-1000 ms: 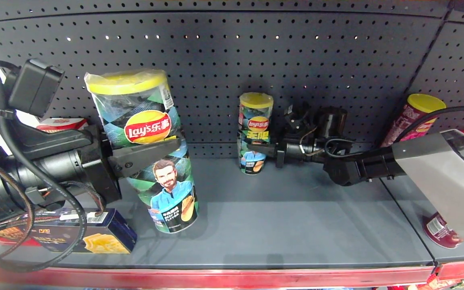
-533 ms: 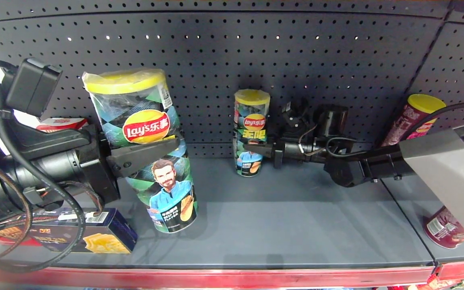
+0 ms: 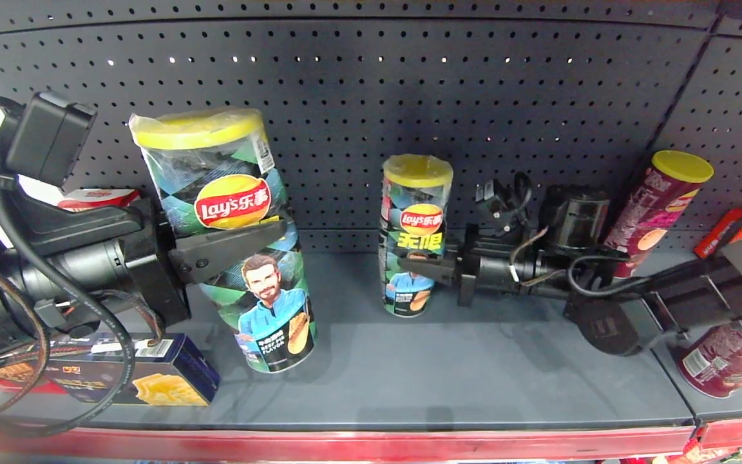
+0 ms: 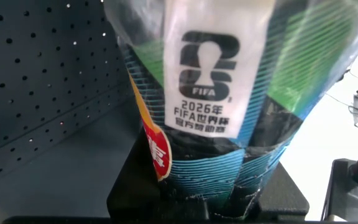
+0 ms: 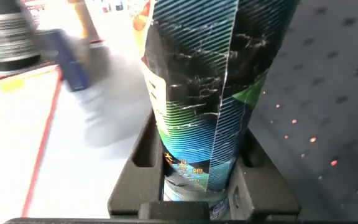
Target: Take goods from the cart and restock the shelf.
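On a dark grey store shelf backed by a perforated panel, four snack cans and three boxes are on view. Two cans are blue-green and two are maroon.

The left blue-green can stands tilted near the shelf's left front, pinched at mid-height by the left end effector. Its yellow lid is on, under clear film. The middle blue-green can stands upright farther back at the centre, clamped low on its body by the right end effector, one dark finger on each side. Whether either can's base touches the shelf cannot be told.

At far right, one maroon can, also yellow-lidded, stands upright near the panel. The other maroon can stands upright at near right.

The dark blue box lies flat at the near left edge. The red-and-white box sits at far left by the panel, and the orange-red box at far right. The lidded cans and the boxes hide their contents.
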Motion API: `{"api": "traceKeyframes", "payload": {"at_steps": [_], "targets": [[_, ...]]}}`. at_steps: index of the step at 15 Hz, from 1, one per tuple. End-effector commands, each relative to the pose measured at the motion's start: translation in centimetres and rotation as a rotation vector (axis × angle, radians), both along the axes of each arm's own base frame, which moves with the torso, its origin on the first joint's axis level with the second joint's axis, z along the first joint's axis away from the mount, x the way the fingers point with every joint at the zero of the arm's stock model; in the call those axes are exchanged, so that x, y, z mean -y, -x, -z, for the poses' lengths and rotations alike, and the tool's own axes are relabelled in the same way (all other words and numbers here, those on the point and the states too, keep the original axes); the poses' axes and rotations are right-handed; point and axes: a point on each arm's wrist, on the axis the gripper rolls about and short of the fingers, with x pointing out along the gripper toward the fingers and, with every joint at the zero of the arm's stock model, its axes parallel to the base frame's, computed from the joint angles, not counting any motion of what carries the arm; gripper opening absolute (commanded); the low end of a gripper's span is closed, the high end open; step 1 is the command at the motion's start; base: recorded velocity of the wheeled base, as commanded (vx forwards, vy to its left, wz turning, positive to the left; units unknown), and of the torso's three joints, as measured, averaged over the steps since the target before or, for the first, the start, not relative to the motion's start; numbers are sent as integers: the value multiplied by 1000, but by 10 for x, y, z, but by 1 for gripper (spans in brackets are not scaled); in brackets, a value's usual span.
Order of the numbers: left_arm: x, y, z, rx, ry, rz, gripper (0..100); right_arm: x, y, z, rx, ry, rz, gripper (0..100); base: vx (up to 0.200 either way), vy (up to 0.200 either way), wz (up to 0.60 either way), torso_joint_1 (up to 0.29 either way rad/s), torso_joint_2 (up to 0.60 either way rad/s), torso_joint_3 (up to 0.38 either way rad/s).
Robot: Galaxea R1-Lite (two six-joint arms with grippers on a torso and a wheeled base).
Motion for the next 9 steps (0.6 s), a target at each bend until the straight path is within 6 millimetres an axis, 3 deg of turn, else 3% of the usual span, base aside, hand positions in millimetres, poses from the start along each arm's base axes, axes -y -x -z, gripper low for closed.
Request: {"api": "traceKeyframes", "payload": {"at_steps": [1,6,9], "targets": [[0,0,-1,4,1,1,0,15,58,-9,33,-26,-5,0,0,0,0,0,0,0],[0,0,0,-1,0,0,0,18,89,20,-7,-1,15,0,0,0,0,0,0,0],[0,0,0,-1,0,0,0,19,91,37,-17,7,17,0,0,0,0,0,0,0]]}}
